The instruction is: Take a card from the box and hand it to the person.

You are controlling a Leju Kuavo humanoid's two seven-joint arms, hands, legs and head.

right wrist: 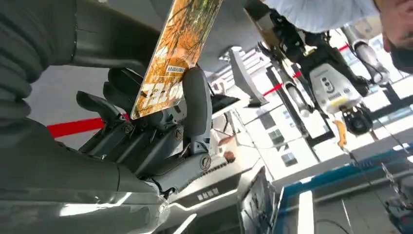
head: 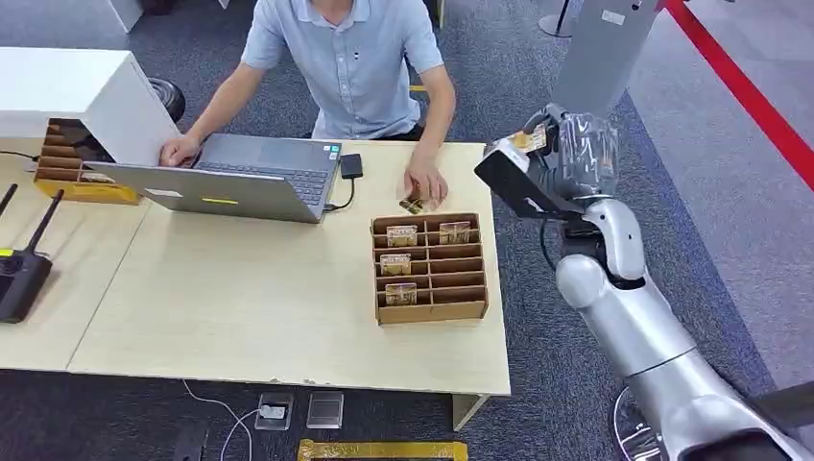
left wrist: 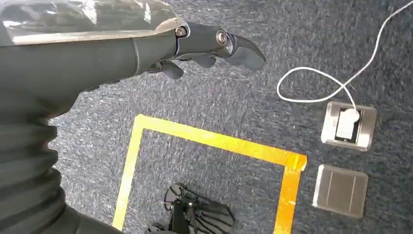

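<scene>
Open laptop (head: 240,178), black radio (head: 21,279), yellow floor tape (left wrist: 214,141)

Dark carpet (head: 595,317), pale wooden table (head: 240,298)

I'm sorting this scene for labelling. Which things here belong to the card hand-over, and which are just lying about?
Part of the job:
- card, held in the right hand, raised beside the table
- box of cards on the table
- person seated behind it

Lying about:
- laptop
- black radio
- second box at the table's far left
- floor sockets
- left hand, hanging over the floor, holding nothing
</scene>
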